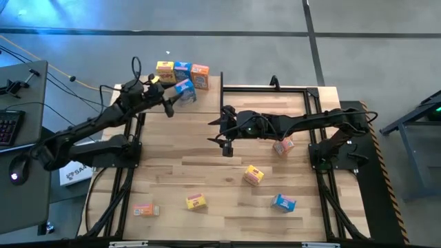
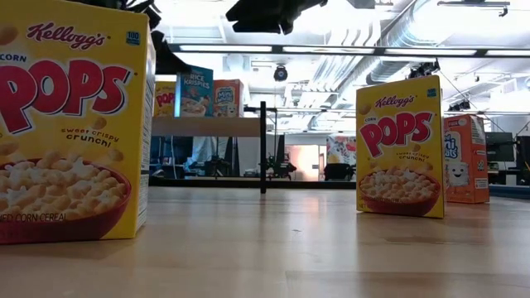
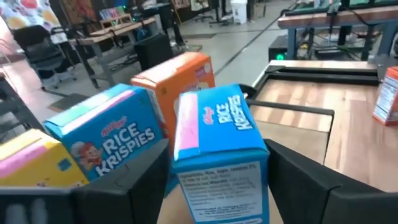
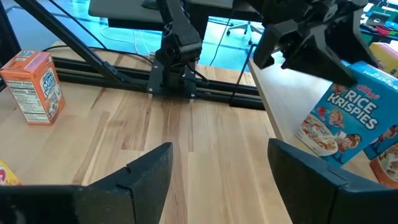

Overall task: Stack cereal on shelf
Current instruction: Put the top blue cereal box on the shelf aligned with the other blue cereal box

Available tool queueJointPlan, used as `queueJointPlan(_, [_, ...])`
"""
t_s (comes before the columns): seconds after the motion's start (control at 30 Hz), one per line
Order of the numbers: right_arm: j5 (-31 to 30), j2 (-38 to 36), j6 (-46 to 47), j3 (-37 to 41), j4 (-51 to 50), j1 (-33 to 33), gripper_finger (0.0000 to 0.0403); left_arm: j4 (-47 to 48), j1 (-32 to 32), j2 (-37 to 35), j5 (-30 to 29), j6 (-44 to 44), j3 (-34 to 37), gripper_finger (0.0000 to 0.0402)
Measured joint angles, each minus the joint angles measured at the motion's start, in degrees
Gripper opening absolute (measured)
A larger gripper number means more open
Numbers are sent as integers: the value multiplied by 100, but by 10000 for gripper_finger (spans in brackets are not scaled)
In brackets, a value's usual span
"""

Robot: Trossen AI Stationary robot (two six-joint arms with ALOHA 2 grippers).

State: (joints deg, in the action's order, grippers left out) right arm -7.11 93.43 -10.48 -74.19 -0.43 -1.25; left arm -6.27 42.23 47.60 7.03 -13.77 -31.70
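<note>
Left gripper (image 1: pixel 178 94) is at the far left corner of the plank wooden desk (image 1: pixel 207 172), over the small light-wood shelf (image 2: pixel 207 126) on black posts; its fingers (image 3: pixel 140 180) are opening around a blue Rice Krispies box (image 1: pixel 185 89), tilted just in front of the row already on the shelf. That row, seen from above, is a yellow cardboard box (image 1: pixel 165 70), a second blue Rice Krispies box (image 1: pixel 182 69) and an orange cardboard box (image 1: pixel 200 74), side by side; in the left wrist view the box between the fingers sits close against the second blue one and the orange one. Right gripper (image 1: pixel 228 146) hangs over the middle of the desk, fingers (image 4: pixel 146 171) spread apart with only bare wood between them. Loose cereal on the desk: an orange box (image 1: pixel 283 146) just beside the right arm, a yellow Corn Pops box (image 1: pixel 253 175) nearer the front, and along the front edge an orange box (image 1: pixel 143 209), a yellow box (image 1: pixel 196 202) and a blue box (image 1: pixel 283 202), all well apart from each other.
</note>
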Motion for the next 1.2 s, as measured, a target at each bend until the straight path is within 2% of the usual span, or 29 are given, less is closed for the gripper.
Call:
queueJointPlan(0.2, [-66,0,38,0,-155,-7,249,-46,21,-461,-266,-163,0,243])
queueJointPlan(0.3, [-470,-11,6,0,-471,-67,227,-39,-5,-799,-246,-122,0,243])
queueJointPlan(0.4, [-1063,-82,14,0,-1076,-143,183,52,-173,-1172,301,61,0,235])
queueJointPlan(0.47, [-1241,-132,119,2,-1372,-158,142,92,-396,-1338,755,265,0,218])
queueJointPlan(0.57, [-1167,-168,312,137,-1517,-141,72,192,-938,-1348,747,435,0,175])
queueJointPlan(0.63, [-1078,-168,416,280,-1479,-97,26,235,-1358,-1144,274,431,-4,137])
queueJointPlan(0.7, [-1063,-168,501,438,-1283,-37,8,257,-1740,-841,-408,287,-3,96])
queueJointPlan(0.87, [-1064,-168,599,660,-812,60,33,-176,-2406,27,-1751,114,2,15])
queueJointPlan(1.0, [-1058,-168,596,660,-758,63,28,-455,-2685,599,-3005,12,4,4])
queueJointPlan(1.2, [-1045,-168,572,660,-715,63,7,-578,-2739,1081,-3928,136,4,7])
